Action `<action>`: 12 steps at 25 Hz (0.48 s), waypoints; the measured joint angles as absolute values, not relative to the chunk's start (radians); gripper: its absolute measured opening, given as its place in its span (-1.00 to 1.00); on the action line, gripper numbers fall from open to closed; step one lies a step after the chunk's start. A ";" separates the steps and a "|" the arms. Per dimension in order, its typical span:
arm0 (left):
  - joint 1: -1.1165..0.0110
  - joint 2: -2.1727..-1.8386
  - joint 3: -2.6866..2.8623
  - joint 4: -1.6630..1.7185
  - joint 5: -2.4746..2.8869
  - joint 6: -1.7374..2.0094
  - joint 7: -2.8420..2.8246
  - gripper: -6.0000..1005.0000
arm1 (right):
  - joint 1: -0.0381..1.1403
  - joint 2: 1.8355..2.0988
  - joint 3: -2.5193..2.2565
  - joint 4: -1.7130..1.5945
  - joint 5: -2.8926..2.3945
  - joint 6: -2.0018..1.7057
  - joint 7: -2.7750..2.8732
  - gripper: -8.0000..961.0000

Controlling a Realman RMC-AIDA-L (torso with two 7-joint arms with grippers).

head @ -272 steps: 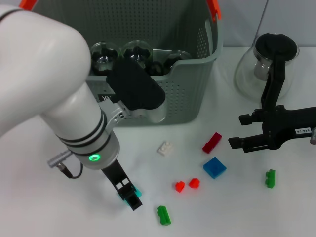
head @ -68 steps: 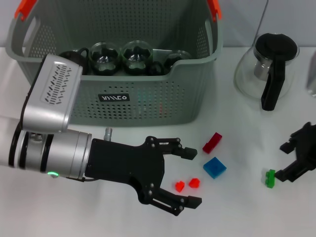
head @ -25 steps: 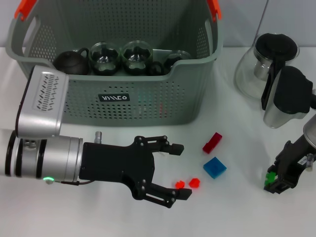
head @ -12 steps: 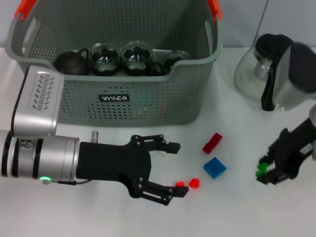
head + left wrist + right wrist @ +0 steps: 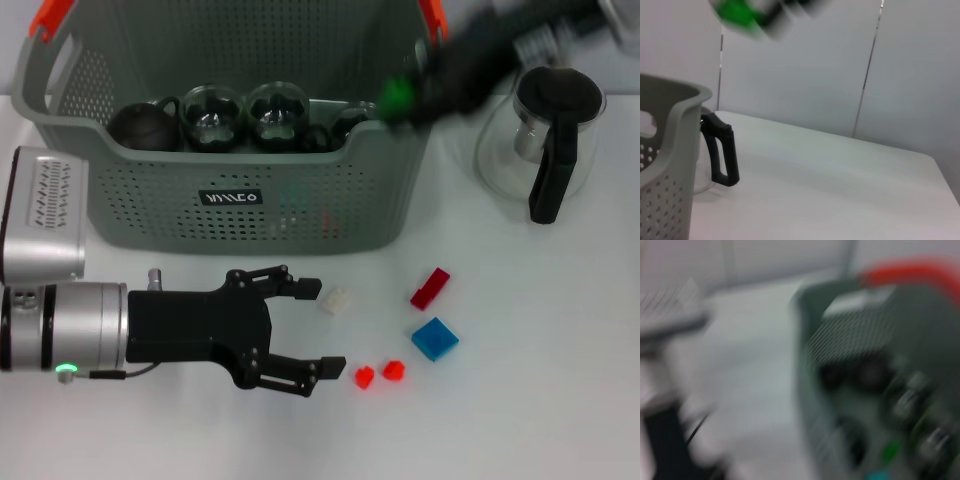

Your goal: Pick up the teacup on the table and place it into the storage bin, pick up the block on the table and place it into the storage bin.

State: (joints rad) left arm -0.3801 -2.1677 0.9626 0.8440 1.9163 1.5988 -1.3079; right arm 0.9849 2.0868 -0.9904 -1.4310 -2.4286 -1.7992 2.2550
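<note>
The grey-green storage bin [image 5: 300, 215] stands at the back centre, and its corner [image 5: 670, 150] also shows in the left wrist view. Glass teacups [image 5: 277, 108] lie inside it beside a dark pot [image 5: 140, 125]; no teacup shows on the table. My right gripper [image 5: 410, 95], motion-blurred, is above the bin's right rim, shut on a green block [image 5: 397, 97], which also shows in the left wrist view [image 5: 737, 12]. My left gripper [image 5: 318, 327] lies low over the table in front of the bin, open and empty, beside a white block [image 5: 335, 300].
A red block [image 5: 430, 288], a blue block [image 5: 434, 339] and two small red blocks [image 5: 364, 377] lie right of the left gripper. A glass pitcher with a black lid [image 5: 545, 140] stands right of the bin. The bin has orange-tipped handles [image 5: 52, 18].
My right gripper has carried the green block from the table's right side up and left to the bin's right rim. My left gripper drew back leftward, uncovering the white block.
</note>
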 joint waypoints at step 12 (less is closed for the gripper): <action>-0.379 -2.168 0.949 0.825 1.930 1.595 -1.313 0.89 | 1.141 2.080 -1.071 -1.049 -2.513 -1.251 2.230 -0.03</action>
State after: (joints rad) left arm -0.3787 -2.1678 0.9485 0.8251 1.9304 1.5953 -1.3129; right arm 1.1413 2.0801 -1.0710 -1.0489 -2.5126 -1.2509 2.2296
